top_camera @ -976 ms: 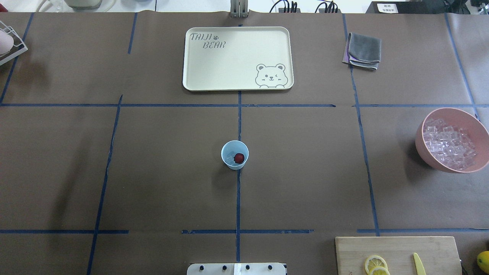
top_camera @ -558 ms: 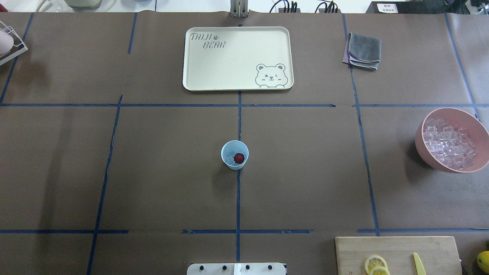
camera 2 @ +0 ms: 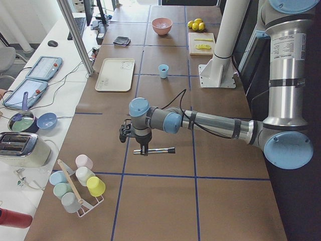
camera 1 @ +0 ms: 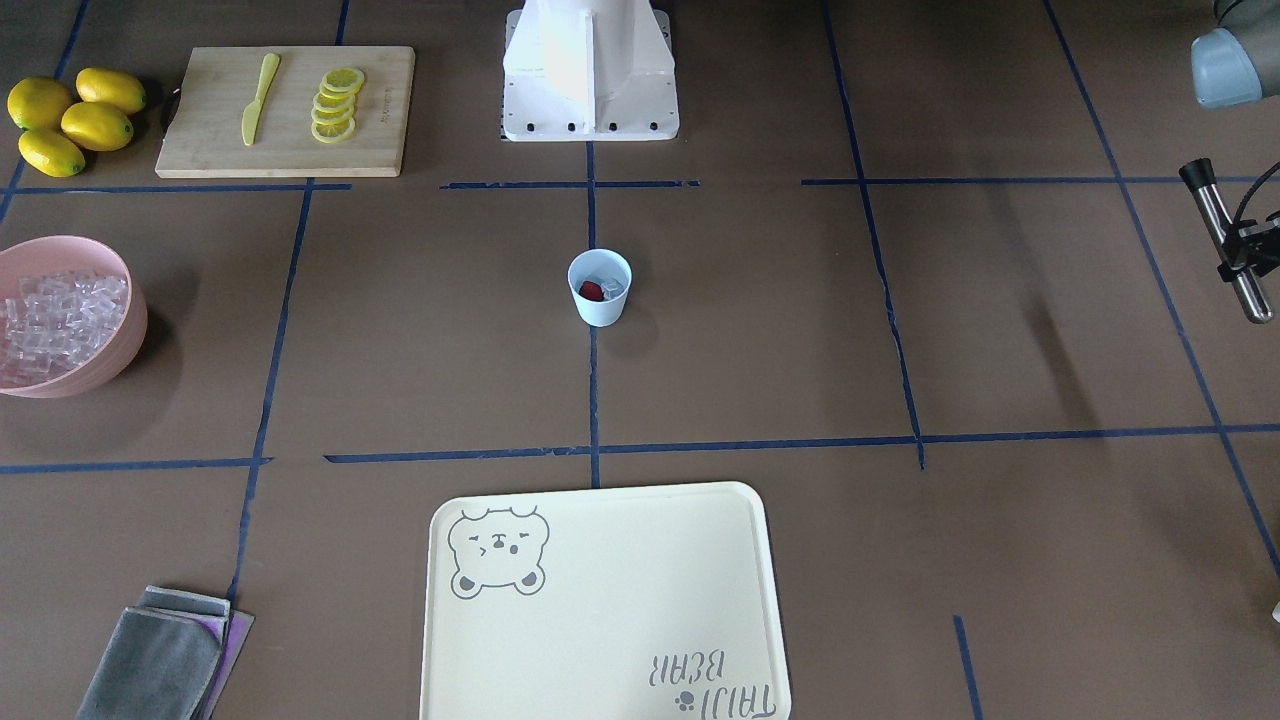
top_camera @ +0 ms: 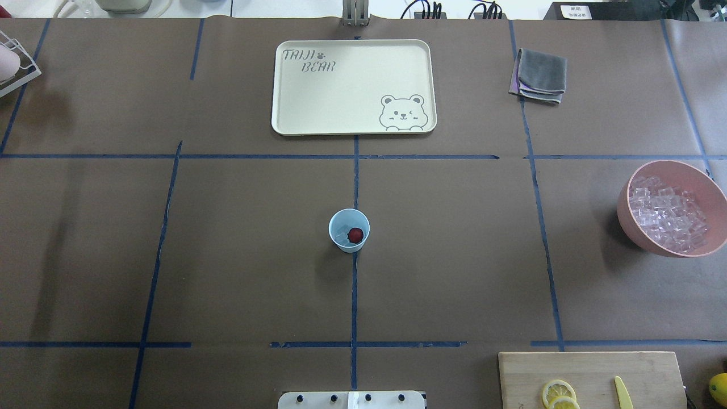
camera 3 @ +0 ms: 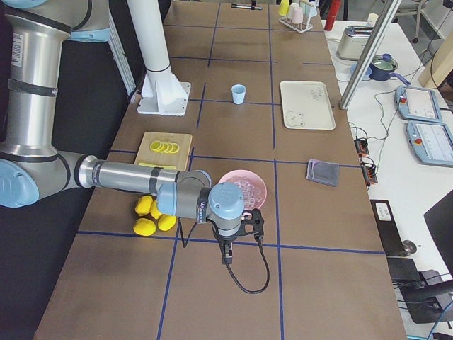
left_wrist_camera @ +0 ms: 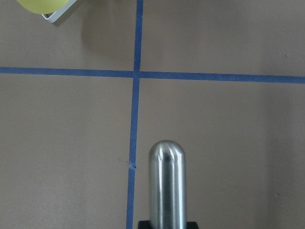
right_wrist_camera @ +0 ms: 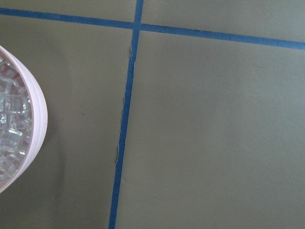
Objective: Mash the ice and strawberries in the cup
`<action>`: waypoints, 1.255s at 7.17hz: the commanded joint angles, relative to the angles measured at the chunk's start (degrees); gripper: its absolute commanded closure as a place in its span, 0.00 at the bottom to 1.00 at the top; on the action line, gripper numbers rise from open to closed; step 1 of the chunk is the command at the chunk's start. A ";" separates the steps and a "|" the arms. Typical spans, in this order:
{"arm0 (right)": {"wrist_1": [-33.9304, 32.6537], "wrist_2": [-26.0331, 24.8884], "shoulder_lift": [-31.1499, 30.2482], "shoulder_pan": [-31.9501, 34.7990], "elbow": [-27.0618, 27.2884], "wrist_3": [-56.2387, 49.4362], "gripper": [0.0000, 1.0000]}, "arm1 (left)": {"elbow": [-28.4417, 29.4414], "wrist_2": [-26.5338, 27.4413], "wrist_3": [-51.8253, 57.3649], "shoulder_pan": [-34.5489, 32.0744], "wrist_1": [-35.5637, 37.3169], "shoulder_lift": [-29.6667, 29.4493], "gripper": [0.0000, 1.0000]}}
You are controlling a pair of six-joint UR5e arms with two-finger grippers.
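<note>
The pale blue cup [top_camera: 339,218] stands upright at the table's centre, also in the front view [camera 1: 600,305]. In it lie a dark red strawberry [top_camera: 355,235] and clear ice cubes [top_camera: 341,234]. My left gripper [camera 1: 1243,262] is far off at the table's left end, shut on a metal masher rod [camera 1: 1222,228] held level above the table; the rod also shows at the bottom centre of the left wrist view [left_wrist_camera: 167,186]. My right gripper [camera 3: 227,256] hangs near the pink bowl, seen only in the right side view. I cannot tell whether it is open or shut.
A pink bowl [top_camera: 629,221] full of ice sits at the right. A cream tray [top_camera: 352,85] lies at the back centre, a grey cloth [top_camera: 539,74] at back right. A cutting board [top_camera: 590,369] holds lemon slices and a yellow knife. A cup rack [camera 2: 80,188] stands at the left end.
The cup and its contents have not moved. A faint shadow on the table's left side has drifted further left.
</note>
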 commanded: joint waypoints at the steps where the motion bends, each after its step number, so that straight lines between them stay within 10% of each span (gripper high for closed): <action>1: 0.00 0.00 0.00 0.00 -0.09 0.00 0.01 | 5.88 0.10 -5.18 3.94 -11.82 0.94 0.94; 4: 0.00 0.00 -0.18 0.00 0.00 -0.09 0.01 | 14.51 0.63 -11.17 9.04 -26.08 0.95 0.94; 9: 0.00 0.00 -0.35 0.00 -0.09 0.00 0.00 | 15.58 3.35 -11.72 11.43 -26.82 0.95 0.94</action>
